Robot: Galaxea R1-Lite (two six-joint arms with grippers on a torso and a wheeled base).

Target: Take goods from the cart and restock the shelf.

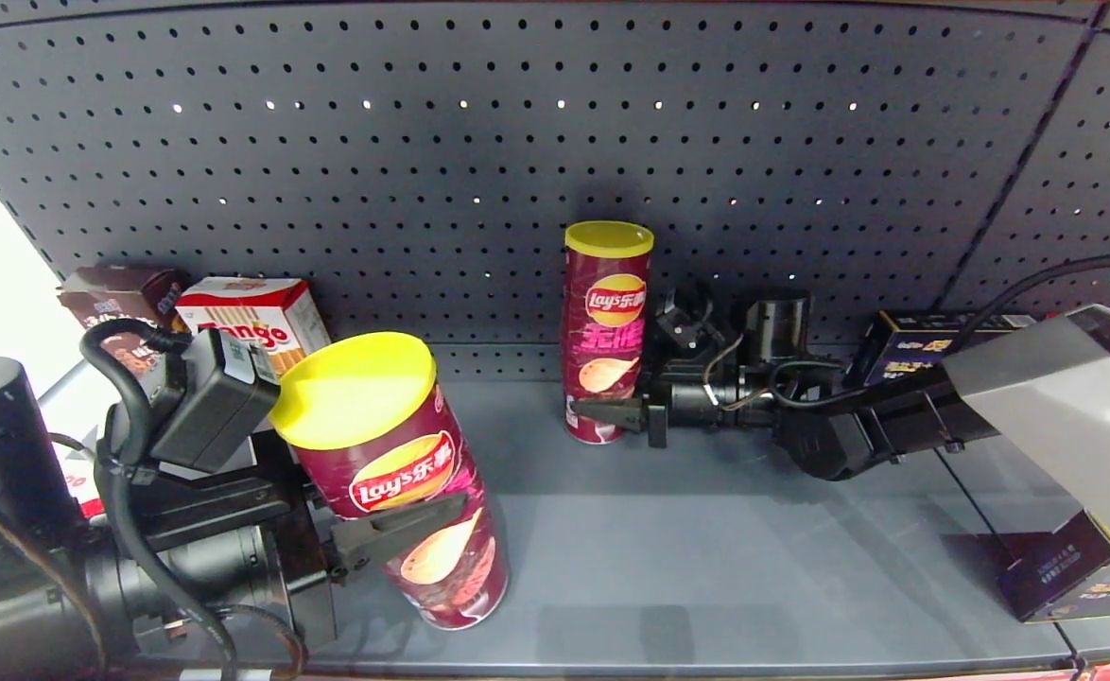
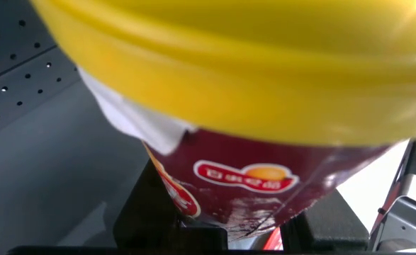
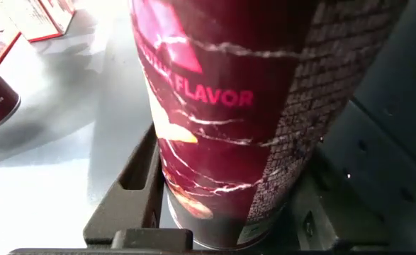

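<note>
Left end effector (image 1: pixel 413 530) clamped, right end effector (image 1: pixel 598 416) likewise

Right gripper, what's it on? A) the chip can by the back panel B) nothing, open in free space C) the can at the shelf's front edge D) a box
A: the right gripper is closed around the base of the upright can standing by the pegboard.

Head cam fwd/down on shelf (image 1: pixel 754 549); wrist cams close-up: L near can (image 2: pixel 250 177), R far can (image 3: pixel 222 106), both also in head.

black left arm (image 1: pixel 186 567), looped black cable (image 1: pixel 111 378), boxy wrist camera (image 1: pixel 215 397); right arm (image 1: pixel 829 426) black, dark tapered fingers (image 1: pixel 612 411).
</note>
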